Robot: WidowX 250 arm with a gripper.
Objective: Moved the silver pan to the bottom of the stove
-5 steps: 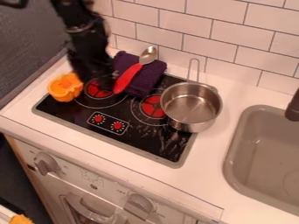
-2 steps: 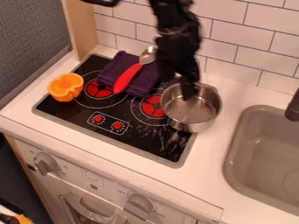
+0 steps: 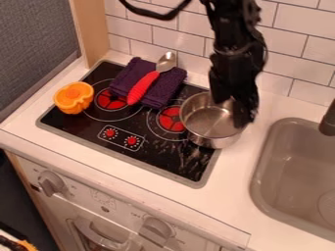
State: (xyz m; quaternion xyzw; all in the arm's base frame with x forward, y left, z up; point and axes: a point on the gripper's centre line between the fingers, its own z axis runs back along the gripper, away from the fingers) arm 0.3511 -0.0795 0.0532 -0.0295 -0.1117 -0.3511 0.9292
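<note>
The black gripper [image 3: 243, 120] hangs over the right side of the silver pan, covering part of its rim; whether it touches the pan I cannot tell. The silver pan [image 3: 208, 119] stands upright, partly on the right edge of the stove [image 3: 147, 155] and partly over the white counter. Its handle, toward the back wall, is hidden behind the arm. Inside the pan nothing shows but bare metal.
A folded purple towel [image 3: 171, 84] with a red-handled spoon [image 3: 142, 88] on it lies at the stove's back. An orange cup-like object [image 3: 73, 97] sits at the stove's left edge. The grey sink [image 3: 296, 169] and dark faucet [image 3: 328, 119] are at right, tiled wall behind.
From over the stove's back left, the arm and gripper have swung right, passing over the pan to its right side. The pan, towel, spoon and orange object have stayed in place.
</note>
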